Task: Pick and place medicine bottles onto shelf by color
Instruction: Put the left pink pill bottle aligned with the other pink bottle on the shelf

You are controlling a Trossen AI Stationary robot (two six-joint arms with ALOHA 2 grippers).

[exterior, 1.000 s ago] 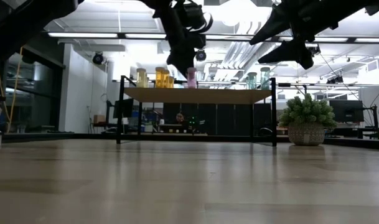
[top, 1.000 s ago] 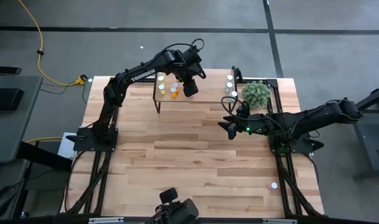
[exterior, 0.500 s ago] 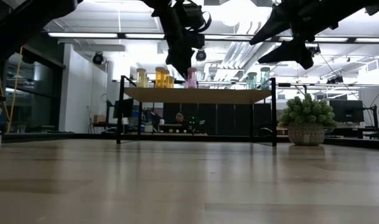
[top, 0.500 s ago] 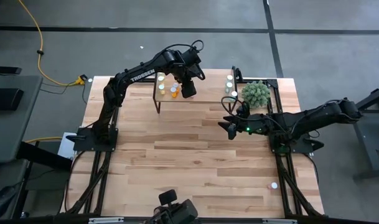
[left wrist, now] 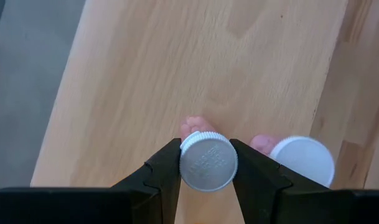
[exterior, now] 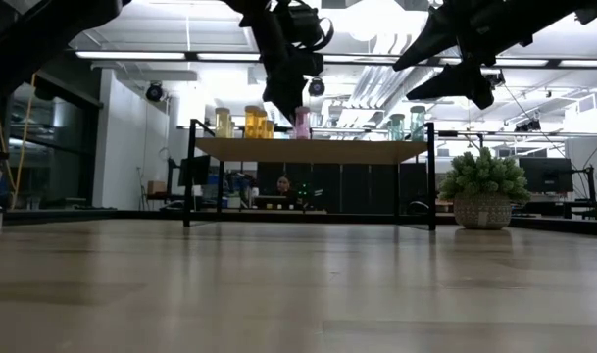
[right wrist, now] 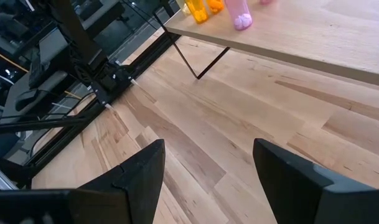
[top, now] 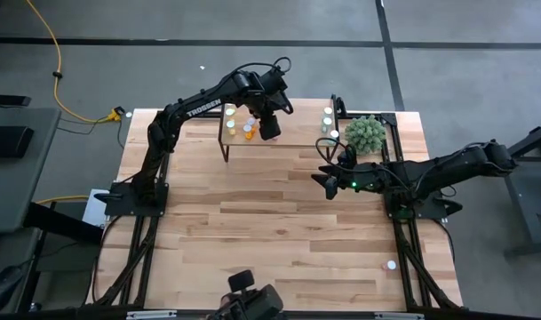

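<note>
One pink bottle (left wrist: 207, 160) clamped, left fingers (left wrist: 167, 171) | unmoved over shelf (left wrist: 177, 74)

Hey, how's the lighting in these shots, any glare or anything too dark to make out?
Low view: bright ceiling lights wash out the top, so both arms and the left gripper read as dark silhouettes above the shelf. High view: even light, soft shadows. Left wrist view: evenly lit, the pink bottle between the fingers looks sharp. Right wrist view: the right gripper fingers are dark and blurred.

A robotics lab: a wood-plank tabletop (top: 279, 222) on a black metal frame stands on grey concrete floor (top: 465, 71), a yellow cable (top: 55, 80) trailing nearby, with exposed ceiling ducts (exterior: 376, 83), strip lights and monitors (exterior: 548, 175) behind.
</note>
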